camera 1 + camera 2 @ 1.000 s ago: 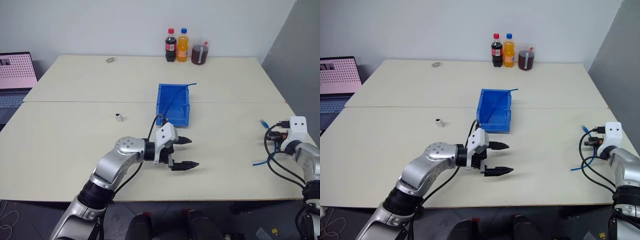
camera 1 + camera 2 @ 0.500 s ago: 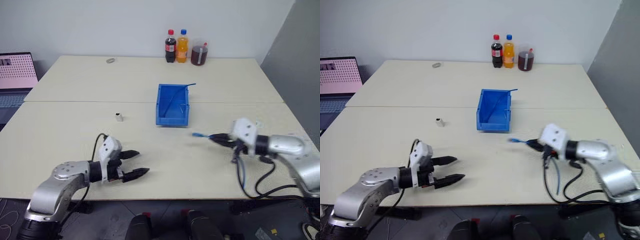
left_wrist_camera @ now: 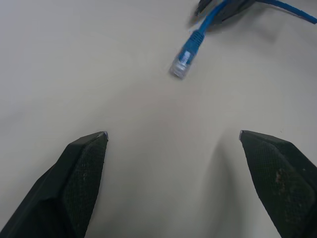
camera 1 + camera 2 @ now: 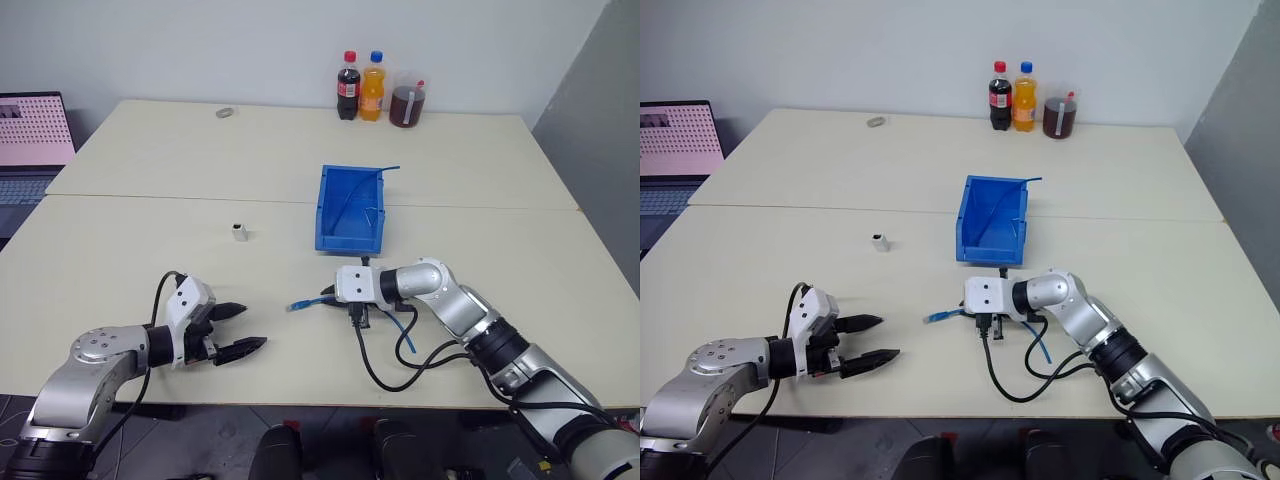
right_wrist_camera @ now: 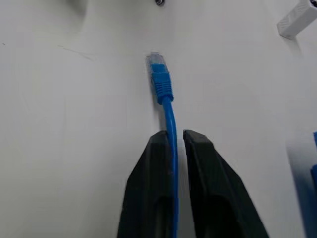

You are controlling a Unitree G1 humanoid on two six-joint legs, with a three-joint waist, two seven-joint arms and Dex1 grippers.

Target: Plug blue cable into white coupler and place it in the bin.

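I've got the blue cable [image 5: 169, 119] lying loose between the right end effector [image 4: 331, 296]'s fingers, a short way behind the plug, which sticks out past the fingertips, low over the worktop [image 4: 480, 250]. That end effector sits just in front of the bin [image 4: 349, 205]'s lowered lip; the rest of the cable loops on the worktop in front of the bin. Fingers are just opening, with the cable and a small gap between them.

Left end effector [image 4: 235, 328] is spread wide and empty, well out from the bin toward the near edge, fingertips aimed at the plug.

White coupler [image 4: 238, 233] stands alone on the worktop, off to the bin's left, apart from both end effectors.

Step in hand, as I read it: cable fetched, coupler not picked up, nothing plugged, and the task's cable is not yet in the bin. Next I'd send the left end effector to the coupler, grip it with the socket facing the plug, then line the two up. Small socket, floppy cable, so alignment is the risk.
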